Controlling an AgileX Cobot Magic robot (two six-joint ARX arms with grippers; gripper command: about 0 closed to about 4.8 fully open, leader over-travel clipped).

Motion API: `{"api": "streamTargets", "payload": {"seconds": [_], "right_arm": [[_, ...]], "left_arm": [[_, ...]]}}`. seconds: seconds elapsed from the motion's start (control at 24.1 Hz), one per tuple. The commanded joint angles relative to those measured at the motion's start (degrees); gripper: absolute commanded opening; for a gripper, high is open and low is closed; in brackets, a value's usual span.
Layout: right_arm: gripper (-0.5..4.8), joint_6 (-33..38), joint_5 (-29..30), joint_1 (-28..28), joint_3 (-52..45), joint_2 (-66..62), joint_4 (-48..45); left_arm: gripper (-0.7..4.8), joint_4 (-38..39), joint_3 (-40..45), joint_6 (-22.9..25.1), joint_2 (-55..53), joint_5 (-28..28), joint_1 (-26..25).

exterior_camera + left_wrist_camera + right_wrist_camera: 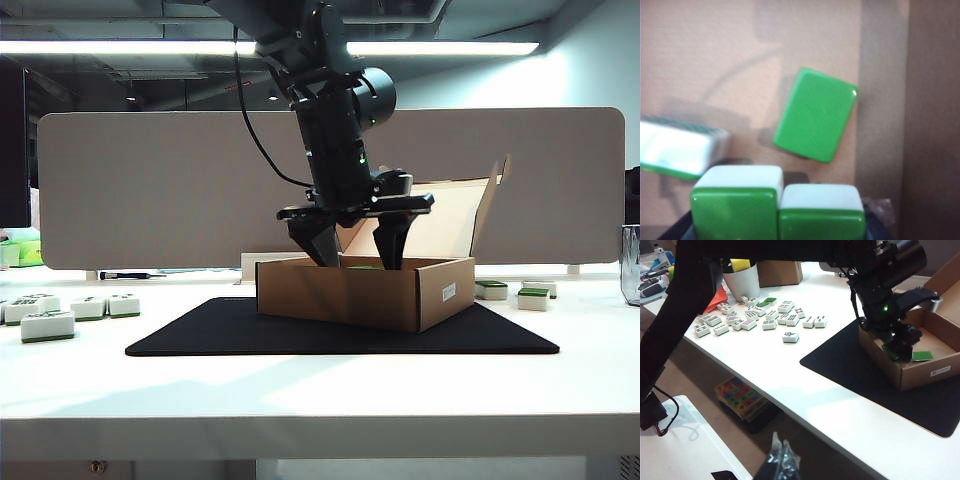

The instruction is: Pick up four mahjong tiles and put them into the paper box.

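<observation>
On the left of the bench [150, 375] loose tiles [48, 324] lie with their white marked faces up, well apart from the black mat [200, 335]. At the middle of the mat stands the paper box [340, 292], flap raised behind it, and the left pincer [358, 258] points down into it with its tips below the rim. The wrist view shows the mahjong tiles [777, 207] there: two stand side by side between the fingers, green backs facing the camera, apparently gripped at a middling width. A third [815, 114] lies flat on the box floor, green back up and long axis slightly tilted, and a fourth [682, 149] is blurred on its edge just beside it, perhaps tumbling. So the drop spot lies directly beneath the left pincer, and I judge that letting go is all that remains. The right pincer is shut on nothing; that arm appears parked far from the box.
</observation>
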State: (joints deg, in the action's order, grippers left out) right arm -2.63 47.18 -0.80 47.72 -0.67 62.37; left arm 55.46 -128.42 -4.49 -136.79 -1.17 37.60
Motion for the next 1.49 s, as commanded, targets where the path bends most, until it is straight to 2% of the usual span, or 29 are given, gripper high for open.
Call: {"api": "streamTargets", "payload": {"seconds": [0.04,0.46,0.95,0.99,1.12,1.49], "right_arm": [[-0.01,0.02,0.09,0.00,0.17,0.63,-0.92],[-0.01,0.04,0.11,0.00,0.20,0.63,-0.92],[-0.01,0.04,0.09,0.00,0.20,0.63,-0.92],[-0.01,0.04,0.11,0.00,0.20,0.63,-0.92],[-0.01,0.04,0.11,0.00,0.20,0.63,-0.92],[-0.01,0.04,0.11,0.00,0.20,0.63,-0.92]], "left_arm": [[2.67,-0.46,-0.28,1.31,-0.39,0.15,-0.11],[2.69,0.17,-0.26,6.03,-2.21,0.07,-0.24],[2.83,-1.18,-0.20,6.23,-3.72,-0.13,-0.26],[2.89,-1.55,-0.20,6.23,-3.72,-0.13,-0.26],[3.79,-2.05,-0.20,6.23,-3.72,-0.13,-0.28],[3.82,-1.84,-0.31,6.21,-2.34,-0.07,-0.22]]}}
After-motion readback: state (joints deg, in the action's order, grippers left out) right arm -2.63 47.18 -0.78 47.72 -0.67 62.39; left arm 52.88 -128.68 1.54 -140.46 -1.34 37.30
